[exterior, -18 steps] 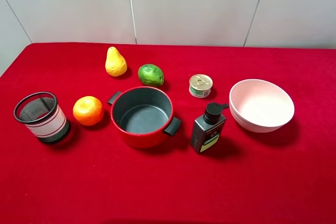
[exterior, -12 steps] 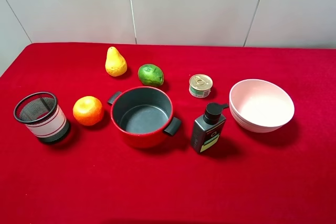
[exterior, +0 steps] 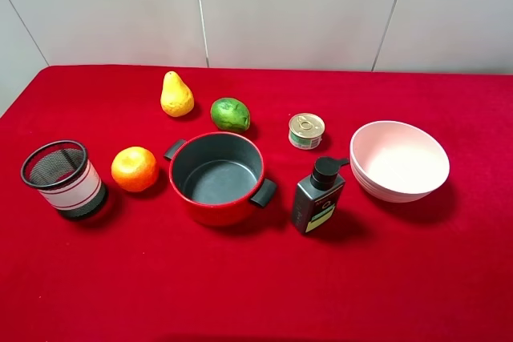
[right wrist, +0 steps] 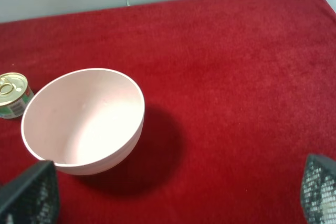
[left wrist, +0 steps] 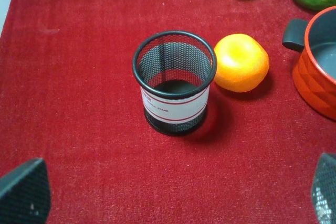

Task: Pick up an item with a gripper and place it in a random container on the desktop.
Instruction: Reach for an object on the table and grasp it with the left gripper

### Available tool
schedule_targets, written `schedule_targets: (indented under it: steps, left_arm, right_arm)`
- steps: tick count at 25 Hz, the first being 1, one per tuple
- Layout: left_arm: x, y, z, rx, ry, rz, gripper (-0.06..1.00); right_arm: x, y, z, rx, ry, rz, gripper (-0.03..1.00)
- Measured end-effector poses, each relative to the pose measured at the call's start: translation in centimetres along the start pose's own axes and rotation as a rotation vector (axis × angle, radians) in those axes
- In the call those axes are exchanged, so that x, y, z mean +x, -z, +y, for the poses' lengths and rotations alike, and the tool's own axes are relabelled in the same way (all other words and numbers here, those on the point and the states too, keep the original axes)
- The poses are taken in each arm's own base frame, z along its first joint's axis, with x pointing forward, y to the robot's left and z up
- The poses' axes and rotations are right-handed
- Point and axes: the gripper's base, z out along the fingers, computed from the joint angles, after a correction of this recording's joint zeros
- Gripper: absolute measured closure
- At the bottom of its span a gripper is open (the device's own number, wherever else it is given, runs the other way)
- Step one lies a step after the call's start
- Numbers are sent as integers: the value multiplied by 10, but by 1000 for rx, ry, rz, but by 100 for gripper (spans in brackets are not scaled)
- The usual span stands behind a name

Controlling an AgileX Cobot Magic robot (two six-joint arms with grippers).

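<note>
The black mesh cup [exterior: 64, 179] wears a white band edged with thin red lines, and the left wrist view shows a line of small dark print on it that is too fine to read with any confidence. The dark pump bottle [exterior: 317, 196] carries a yellow-green label low on its front, its writing illegible. The small can [exterior: 306, 130] has a green wrapper and a gold pull-ring lid, with no words that can be made out. In the left wrist view only the two textured tips of the left gripper [left wrist: 173, 195] show; they stand spread wide, holding and touching nothing, with bare red cloth between them and the mesh cup beyond. The right gripper [right wrist: 174, 192] is likewise spread wide and empty, its tips flanking open cloth near the pale pink bowl [right wrist: 84, 121]. Neither gripper shows in the high view. The yellow pear [exterior: 176, 95] stands upright on the red desktop [exterior: 256, 278] toward the far edge, just beside the green fruit [exterior: 230, 114] and apart from it. The red pot [exterior: 210, 210] sits nearer the camera than both, its grey inside holding nothing, one black handle pointing toward the orange [exterior: 134, 168], which lies between pot and mesh cup.
</note>
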Motion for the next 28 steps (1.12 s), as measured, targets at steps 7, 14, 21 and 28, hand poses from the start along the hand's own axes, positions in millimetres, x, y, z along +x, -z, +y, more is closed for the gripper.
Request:
schedule_targets:
  steps: [7, 14, 21, 28]
  left_arm:
    - [0, 0, 0, 0, 0, 0, -5]
    - [0, 0, 0, 0, 0, 0, -5]
    - [0, 0, 0, 0, 0, 0, -5]
    - [0, 0, 0, 0, 0, 0, -5]
  right_arm:
    - [0, 0, 0, 0, 0, 0, 28]
    - [0, 0, 0, 0, 0, 0, 28]
    - [0, 0, 0, 0, 0, 0, 28]
    - [0, 0, 0, 0, 0, 0, 28]
